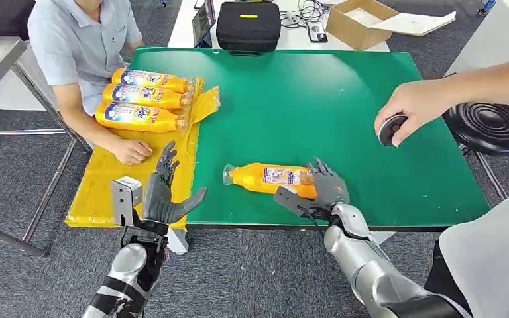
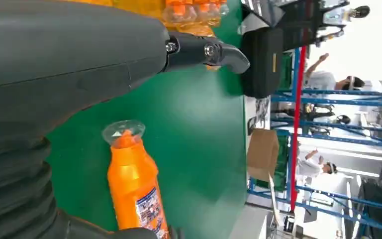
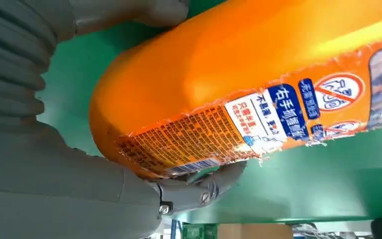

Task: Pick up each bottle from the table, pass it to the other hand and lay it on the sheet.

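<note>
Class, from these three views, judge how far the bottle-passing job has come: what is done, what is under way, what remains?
Done: three bottles lie on the yellow sheet. Under way: the right hand is closing around the base of a fourth bottle lying on the green table. Left: lifting it, passing it to the open left hand, and laying it on the sheet.
</note>
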